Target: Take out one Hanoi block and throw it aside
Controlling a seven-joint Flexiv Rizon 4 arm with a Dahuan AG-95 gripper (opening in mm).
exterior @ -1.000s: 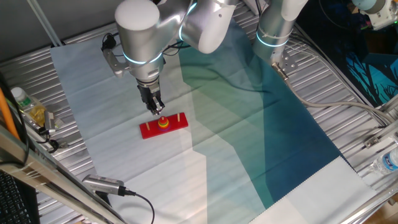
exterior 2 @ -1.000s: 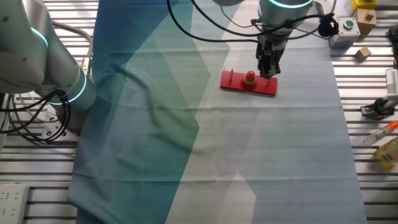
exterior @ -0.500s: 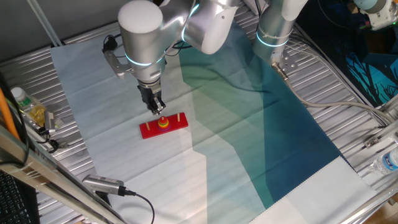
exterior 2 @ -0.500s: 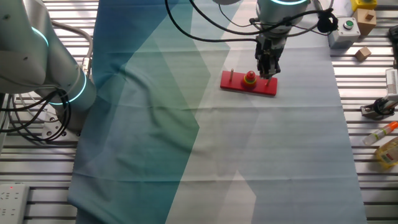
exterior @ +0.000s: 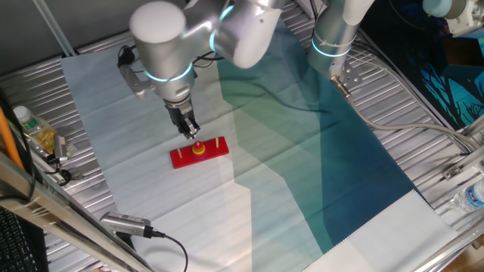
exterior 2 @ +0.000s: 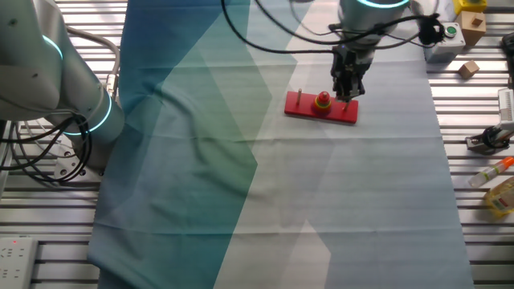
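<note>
The Hanoi block, a tiny red ring [exterior: 199, 146], sits on a yellow disc [exterior: 199, 150] on the middle peg of the flat red base [exterior: 215, 152]. It also shows in the other fixed view [exterior 2: 323, 97], above the base [exterior 2: 305, 109]. My gripper [exterior: 192, 136] points straight down just behind and to the left of the ring, low over the base's end peg. In the other fixed view the gripper [exterior 2: 347, 96] stands just right of the ring. Its fingers are a little apart and hold nothing.
The base lies on a white and teal cloth [exterior: 302, 151] over a slatted metal table. A bottle [exterior: 26, 121] and clutter sit at the left edge. Small blocks and a button box [exterior 2: 450, 36] stand at the far right. A second arm [exterior 2: 56, 72] stands at the left.
The arm's upper joints have swung a little to the left. The gripper tip has stayed almost in place beside the ring.
</note>
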